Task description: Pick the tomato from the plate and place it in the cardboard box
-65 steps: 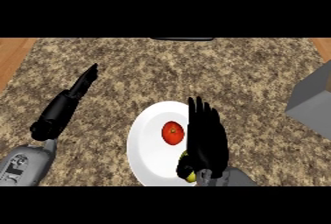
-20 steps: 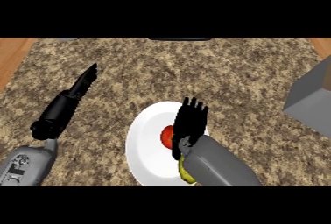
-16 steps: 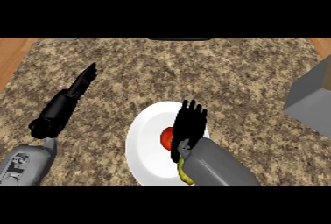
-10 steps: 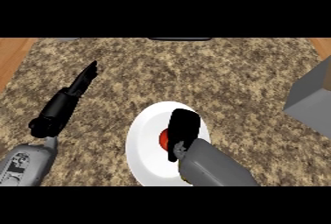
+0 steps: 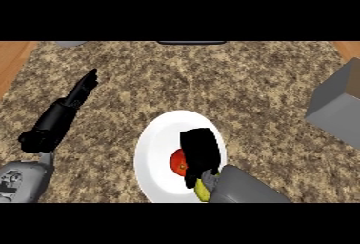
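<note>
A red tomato (image 5: 177, 161) lies on the white plate (image 5: 156, 143) near the counter's front edge. My right hand (image 5: 200, 151) sits over the tomato's right side with its fingers curled down round it, hiding part of it. A yellow-green object (image 5: 204, 191) peeks out under my right wrist on the plate. The cardboard box (image 5: 339, 107) stands at the right edge, only partly in view. At the left, my left hand (image 5: 79, 92) rests open on the counter, fingers straight and pointing away.
The speckled granite counter (image 5: 211, 76) fills the view. A dark object (image 5: 191, 43) and a grey one (image 5: 68, 44) show at the far edge. Wooden strips border the counter at the left (image 5: 14, 59) and right corners.
My right hand came down onto the tomato and its fingers went from spread upright to curled round it. The left hand has stayed where it was.
</note>
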{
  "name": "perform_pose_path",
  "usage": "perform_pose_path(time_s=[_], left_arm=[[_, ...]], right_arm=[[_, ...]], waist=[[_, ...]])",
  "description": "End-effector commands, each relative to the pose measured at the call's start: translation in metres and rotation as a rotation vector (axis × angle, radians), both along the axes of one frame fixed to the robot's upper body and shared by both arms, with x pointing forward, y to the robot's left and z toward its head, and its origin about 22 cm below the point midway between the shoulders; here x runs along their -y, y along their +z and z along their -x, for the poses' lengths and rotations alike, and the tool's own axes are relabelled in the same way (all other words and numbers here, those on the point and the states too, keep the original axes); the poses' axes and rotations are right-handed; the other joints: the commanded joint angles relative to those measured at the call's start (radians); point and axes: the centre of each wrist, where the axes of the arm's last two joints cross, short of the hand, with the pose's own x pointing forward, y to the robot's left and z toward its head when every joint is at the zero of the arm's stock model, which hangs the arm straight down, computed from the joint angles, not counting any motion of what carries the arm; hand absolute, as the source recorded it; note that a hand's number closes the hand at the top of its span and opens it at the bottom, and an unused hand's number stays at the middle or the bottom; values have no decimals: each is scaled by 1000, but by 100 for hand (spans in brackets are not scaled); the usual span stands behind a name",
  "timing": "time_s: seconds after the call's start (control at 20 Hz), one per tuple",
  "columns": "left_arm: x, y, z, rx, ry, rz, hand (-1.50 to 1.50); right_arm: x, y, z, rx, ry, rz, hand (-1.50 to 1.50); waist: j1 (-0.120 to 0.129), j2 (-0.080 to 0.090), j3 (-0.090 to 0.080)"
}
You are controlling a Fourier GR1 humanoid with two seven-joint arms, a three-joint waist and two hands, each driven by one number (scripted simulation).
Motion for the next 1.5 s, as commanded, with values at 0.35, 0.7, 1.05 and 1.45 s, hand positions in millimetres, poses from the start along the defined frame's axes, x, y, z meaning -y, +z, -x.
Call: perform_pose_path(time_s=[0.35, 0.7, 1.05, 1.45], left_arm=[[-8, -6, 6, -10, 29, 15, 0], [-13, 3, 8, 5, 33, -9, 0], [2, -5, 11, 9, 11, -1, 0], [-9, 1, 6, -7, -5, -2, 0]], right_arm=[[123, 42, 46, 240, 553, -188, 150], [180, 121, 62, 428, 526, -209, 150], [213, 167, 36, 589, 78, -449, 150], [292, 187, 11, 641, -171, -467, 150]], waist=[[-29, 0, 0], [-26, 1, -1], [-24, 5, -1], [-9, 7, -1]])
